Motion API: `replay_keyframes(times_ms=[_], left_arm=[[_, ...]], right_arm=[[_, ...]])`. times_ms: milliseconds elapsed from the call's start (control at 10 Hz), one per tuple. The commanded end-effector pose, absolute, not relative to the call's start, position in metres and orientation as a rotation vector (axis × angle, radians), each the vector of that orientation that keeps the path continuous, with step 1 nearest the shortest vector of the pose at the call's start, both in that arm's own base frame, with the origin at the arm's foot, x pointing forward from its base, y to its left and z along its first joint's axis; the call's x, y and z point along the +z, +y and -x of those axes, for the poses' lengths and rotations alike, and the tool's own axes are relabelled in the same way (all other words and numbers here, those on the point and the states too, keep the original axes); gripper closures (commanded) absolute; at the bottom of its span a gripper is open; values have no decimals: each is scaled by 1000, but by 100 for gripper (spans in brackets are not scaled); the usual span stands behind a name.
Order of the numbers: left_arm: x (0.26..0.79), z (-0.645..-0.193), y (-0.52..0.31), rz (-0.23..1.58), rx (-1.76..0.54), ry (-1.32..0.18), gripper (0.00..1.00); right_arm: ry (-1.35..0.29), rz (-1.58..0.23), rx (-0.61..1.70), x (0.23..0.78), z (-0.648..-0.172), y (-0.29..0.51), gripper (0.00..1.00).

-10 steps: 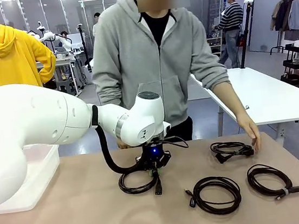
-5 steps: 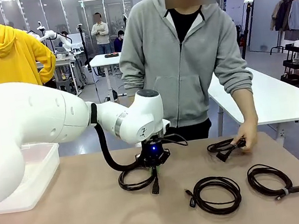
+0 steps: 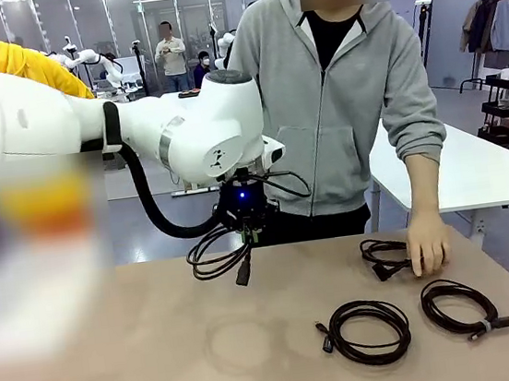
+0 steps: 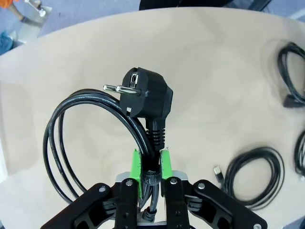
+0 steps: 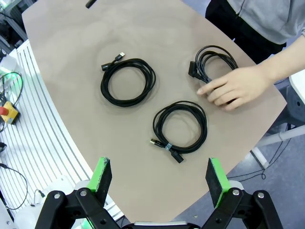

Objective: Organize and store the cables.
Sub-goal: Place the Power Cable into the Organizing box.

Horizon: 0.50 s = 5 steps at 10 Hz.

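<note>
- Left end effector (image 3: 246,238): green pads clamped on the power cord coil (image 4: 71,143), pinching the bundled strands just below the plug (image 4: 143,95).
- The coil hangs off the end effector, clear of the tan surface (image 3: 163,350). In the wrist view the two-pin plug stands up beyond the fingers.
- Right end effector (image 5: 158,174): jaws spread wide, holding nothing, high above the surface.
- Three more cables lie flat on the surface, toward the robot's right.
- Middle cable coil (image 3: 369,330): small plug at its left edge.
- Tied cable coil (image 3: 459,307): just beside the middle one, not touching.
- Far cable coil (image 3: 388,256): near the far edge, with the person's hand (image 3: 427,245) resting on its right side.
</note>
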<state>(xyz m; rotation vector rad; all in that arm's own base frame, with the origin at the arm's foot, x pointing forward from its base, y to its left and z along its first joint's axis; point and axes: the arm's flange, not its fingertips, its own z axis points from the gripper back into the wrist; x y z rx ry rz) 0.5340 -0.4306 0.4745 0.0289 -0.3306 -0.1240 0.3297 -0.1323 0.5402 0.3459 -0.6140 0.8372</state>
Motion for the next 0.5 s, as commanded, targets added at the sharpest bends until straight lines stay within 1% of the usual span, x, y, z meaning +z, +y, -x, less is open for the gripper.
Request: replay_keyframes(times_ms=[0,100,400], left_arm=[[455,-522,-425,-57,-170,-339,93],[475,-534,-431,-29,-124,-331,93],[475,-534,-431,-29,-124,-331,93]], right_arm=[[-611,-359,821,543,-330,-131,0],[-611,-359,821,543,-330,-131,0],[-611,-359,821,543,-330,-131,0]])
